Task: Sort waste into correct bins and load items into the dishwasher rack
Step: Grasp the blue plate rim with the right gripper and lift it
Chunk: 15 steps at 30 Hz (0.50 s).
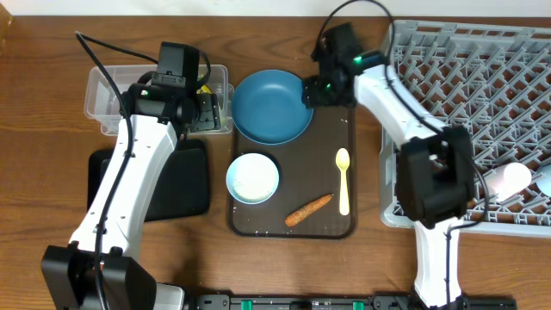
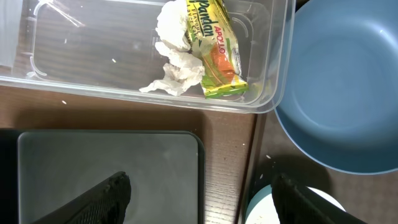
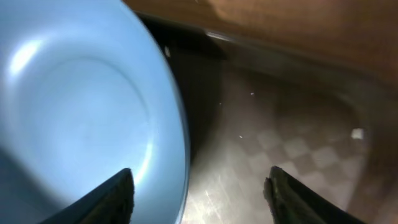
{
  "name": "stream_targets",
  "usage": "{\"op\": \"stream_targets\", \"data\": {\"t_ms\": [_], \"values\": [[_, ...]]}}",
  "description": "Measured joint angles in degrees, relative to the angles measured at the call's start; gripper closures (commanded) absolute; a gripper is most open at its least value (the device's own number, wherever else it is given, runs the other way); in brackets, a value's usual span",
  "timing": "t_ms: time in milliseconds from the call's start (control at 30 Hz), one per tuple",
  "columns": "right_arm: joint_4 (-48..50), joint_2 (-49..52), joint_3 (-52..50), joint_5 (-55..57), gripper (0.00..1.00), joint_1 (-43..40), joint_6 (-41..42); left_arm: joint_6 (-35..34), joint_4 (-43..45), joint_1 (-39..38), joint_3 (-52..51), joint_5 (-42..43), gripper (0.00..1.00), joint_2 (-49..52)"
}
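Overhead: the blue plate (image 1: 271, 108) lies at upper centre, partly on the brown tray (image 1: 331, 138), with the right gripper (image 1: 312, 90) at its right rim. It looks stiff, light and slippery; I would pinch the rim.

Left wrist: the left gripper (image 2: 200, 183) is spread and empty above the black bin (image 2: 112, 162). Here the wrapper (image 2: 217, 53) and tissue (image 2: 174, 56) show inside the clear bin (image 2: 62, 62).

Right wrist: only here the jaws are seen standing apart astride the rim.

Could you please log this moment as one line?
right hand open, straddling plate rim | left hand open, empty | wrapper, tissue in clear bin
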Motion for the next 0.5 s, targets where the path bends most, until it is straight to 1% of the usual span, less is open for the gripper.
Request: {"op": "stream_targets", "data": {"t_ms": [67, 133, 167, 233, 267, 300, 500], "values": [[0.7, 1.4, 0.0, 1.6, 0.57, 0.8, 1.6, 0.0, 0.0, 0.0, 0.0, -0.1, 0.25, 0.0], [0.7, 2.6, 0.0, 3.2, 0.75, 1.3, 3.0, 0.0, 0.0, 0.0, 0.0, -0.2, 0.25, 0.0], [0.5, 3.1, 0.0, 3.9, 0.82, 1.5, 4.1, 0.0, 0.0, 0.0, 0.0, -0.2, 0.25, 0.0], [0.0, 3.1, -0.1, 5.7, 0.91, 1.7, 5.2, 0.0, 0.0, 0.0, 0.0, -0.2, 0.25, 0.0], [0.1, 3.1, -0.1, 6.5, 0.97, 1.7, 5.7, 0.0, 0.0, 0.0, 0.0, -0.2, 0.25, 0.0], [0.2, 3.1, -0.1, 6.9, 0.99, 1.7, 5.9, 0.0, 0.0, 0.0, 0.0, -0.2, 0.25, 0.0], [0.3, 1.1, 0.2, 7.4, 0.99, 0.5, 6.3, 0.0, 0.0, 0.0, 0.0, -0.2, 0.25, 0.0]]}}
